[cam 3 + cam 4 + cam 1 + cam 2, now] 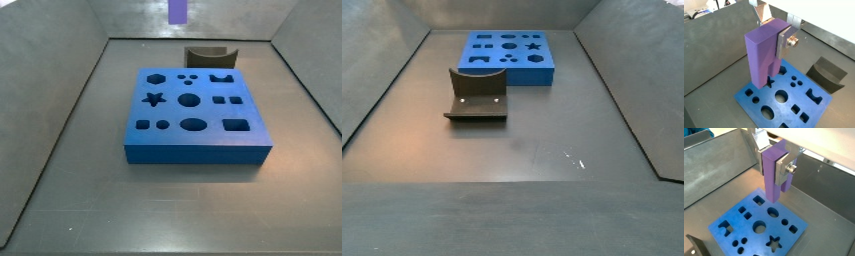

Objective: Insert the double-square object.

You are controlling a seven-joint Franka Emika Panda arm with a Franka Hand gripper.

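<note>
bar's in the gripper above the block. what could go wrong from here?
1. The gripper holds the lavender bar near its top, so its long free end could tilt on contact.
2. The blue block has many similar holes; the bar may meet the wrong one.
3. The block looks unclamped and could slide.

The tool (771, 42) holds the double-square object (763, 55) upright above the blue block (784, 97).

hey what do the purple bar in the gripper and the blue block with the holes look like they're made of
Double-square object, clamped in the gripper: probably plastic, with matte, uniform lavender faces and crisp edges.
Blue block: likely plastic or dense foam, judging by its flat matte blue surface and cleanly cut holes.
</note>
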